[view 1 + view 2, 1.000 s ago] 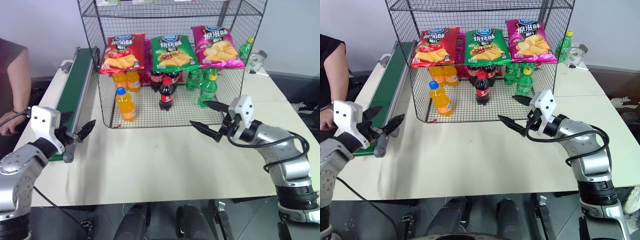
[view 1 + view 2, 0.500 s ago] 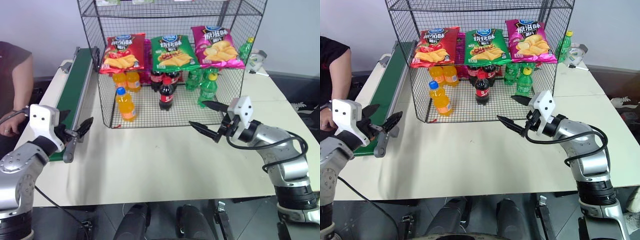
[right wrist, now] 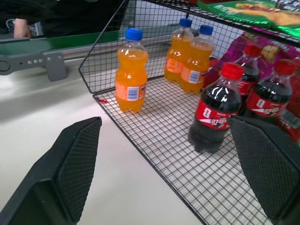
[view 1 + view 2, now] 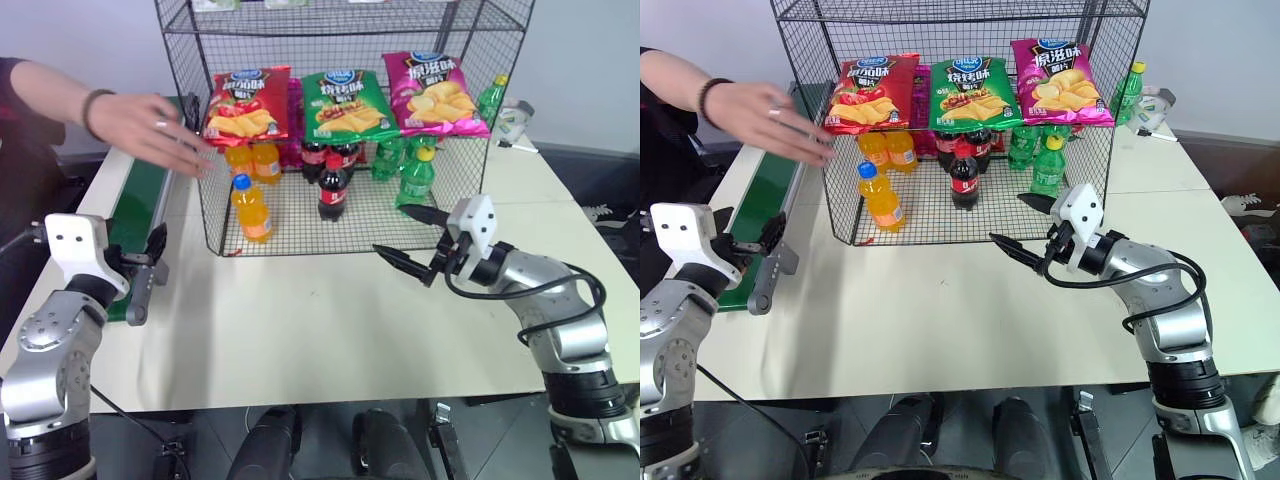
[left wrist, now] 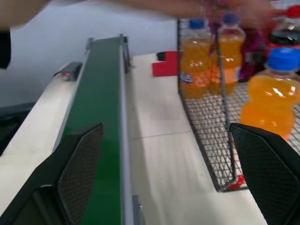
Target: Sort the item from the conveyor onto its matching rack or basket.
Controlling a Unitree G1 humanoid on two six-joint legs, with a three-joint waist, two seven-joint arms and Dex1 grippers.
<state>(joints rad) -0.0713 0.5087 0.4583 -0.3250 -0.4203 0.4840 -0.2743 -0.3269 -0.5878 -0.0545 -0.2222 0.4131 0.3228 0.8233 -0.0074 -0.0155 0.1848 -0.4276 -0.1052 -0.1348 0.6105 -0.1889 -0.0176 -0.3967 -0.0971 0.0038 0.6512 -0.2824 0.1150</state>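
Fingers of the left gripper (image 4: 140,262) stood spread wide with nothing between them, level over the near end of the conveyor (image 4: 148,182), the dark-green belt running from there to the far-left part of the table (image 4: 330,320). The right gripper (image 4: 412,240) also stood released and empty, just in front of the open near side of the wire rack (image 4: 340,120), its fingers aimed toward the rack's floor.

Inside the rack, the orange soda bottle (image 4: 249,209) with the blue cap stood upright on the mesh floor at the near-left corner, apart from both grippers. Two more orange bottles (image 4: 253,160) stood close together farther back on the left. A cola bottle (image 4: 333,189) with a red cap stood near the middle, more cola bottles (image 3: 267,98) behind it, and green soda bottles (image 4: 414,176) stood on the right. Three chip bags hung across the front above them: red (image 4: 244,105), green (image 4: 346,102) and magenta (image 4: 434,93).

A person's hand (image 4: 150,128) reached in from the far left above the conveyor, fingers close to the rack's left side.
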